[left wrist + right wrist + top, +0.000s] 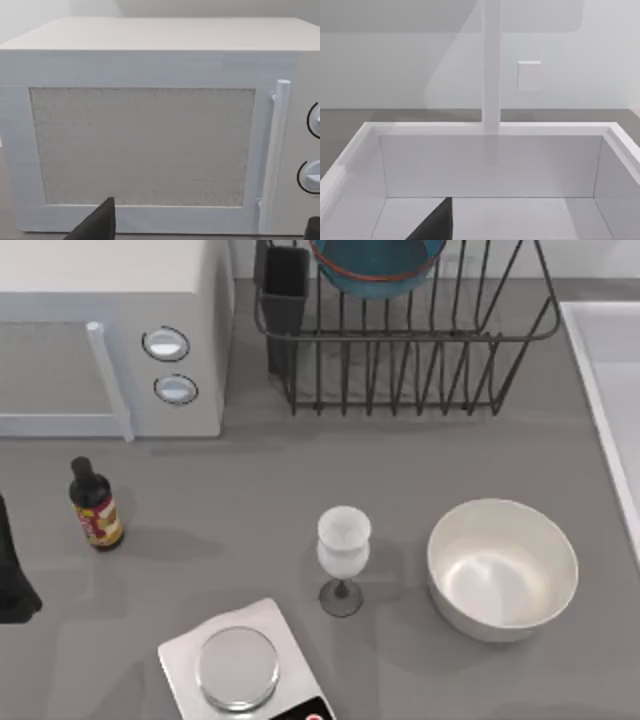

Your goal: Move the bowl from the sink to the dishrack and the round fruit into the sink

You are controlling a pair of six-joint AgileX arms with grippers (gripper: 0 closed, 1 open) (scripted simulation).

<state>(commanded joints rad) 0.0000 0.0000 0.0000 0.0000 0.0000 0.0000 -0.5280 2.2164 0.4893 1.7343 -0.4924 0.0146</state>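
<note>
Upper centre of the top view, bowl (375, 265): the teal one sits inside the dishrack (420, 370), leaning among the upright wires, beside the dark cup at the rack's left corner.
Bowl half of the task: judged done, since the bowl is in the rack and not in the basin.
Sink (600, 370): runs down the right edge of the top view, long axis from top to bottom of the frame; its far wall faces the right wrist camera.
Right gripper (437, 225): low over the basin, one dark finger at the lower edge of the right wrist view; I cannot tell whether it is spread, closed or carrying anything.
Left gripper (205, 227): fingers spread wide and empty, facing the door of the microwave (145, 150); the left arm (12, 575) is at the left edge of the top view, parked.
Round fruit: I cannot tell where it lies.
Key relation: the basin is directly under the right fingers and well apart from the left arm, so the right arm is the nearer one for anything that goes into the sink.
</note>
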